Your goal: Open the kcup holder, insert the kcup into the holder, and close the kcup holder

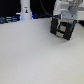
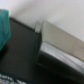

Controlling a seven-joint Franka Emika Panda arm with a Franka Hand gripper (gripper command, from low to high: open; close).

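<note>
None of the three steps could be confirmed as finished from these two low-resolution views. Exterior view: the arm sat at roughly 1 o'clock in the picture, its end effector directly over or against the kcup holder, a dark boxy unit with paler patches on its face, resting at the far edge of the pale table. Whether a drawer was pulled out could not be resolved; the unit appeared tilted or seen corner-on. Finger state: cannot tell, since the fingertips were lost in blur against the holder.

Wrist view: a grey slab-like edge with a bright metallic strip ran toward 4 o'clock, probably a handle or drawer front of the holder, over a black surface. A teal-green patch showed at 9 o'clock; possibly the kcup, not certain.

Judgement: work was at the opening stage, with insertion and closing outstanding.

A white bottle-like post stood at 11 o'clock, well apart from the holder.
</note>
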